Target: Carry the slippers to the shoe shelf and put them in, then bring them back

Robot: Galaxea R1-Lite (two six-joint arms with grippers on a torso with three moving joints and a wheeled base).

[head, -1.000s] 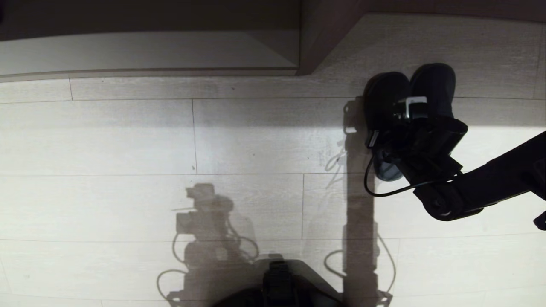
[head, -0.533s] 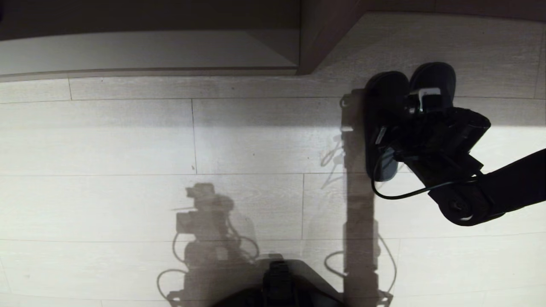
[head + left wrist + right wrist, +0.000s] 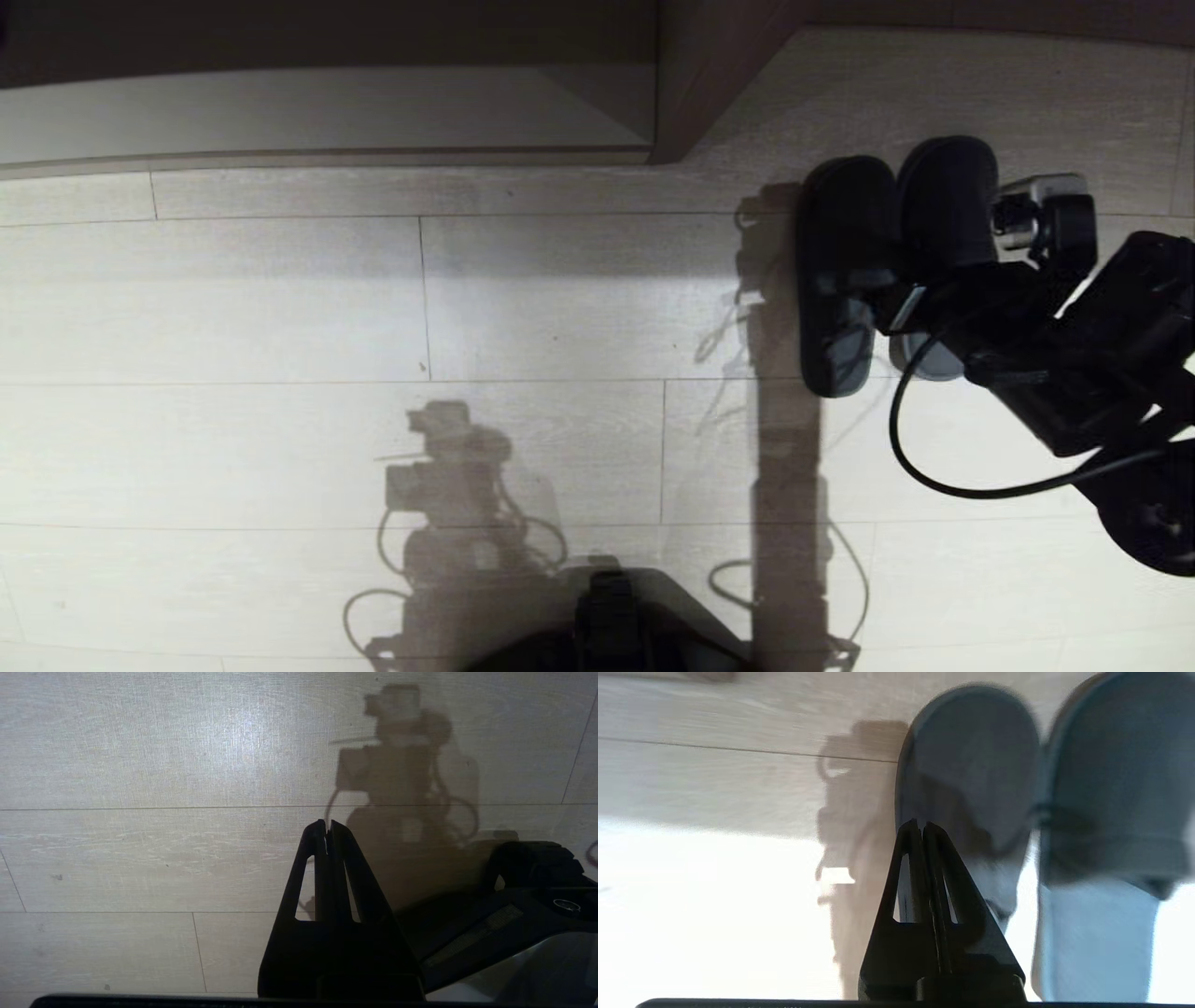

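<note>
R pincer [image 3: 920, 828] shut, arm angled in; L pincer [image 3: 327, 828] shut.

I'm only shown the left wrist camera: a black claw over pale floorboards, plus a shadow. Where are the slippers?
Observer: In the head view the slippers lie side by side on the floor, far on the robot's right.
Operator: Is anything holding them?
Observer: No. The right claw is shut with nothing between its fingers, and its tips are over one slipper's strap.
Operator: Where are they meant to go?
Observer: The shoe shelf shows at the top of the head view, its upright panel left of the slippers.
</note>
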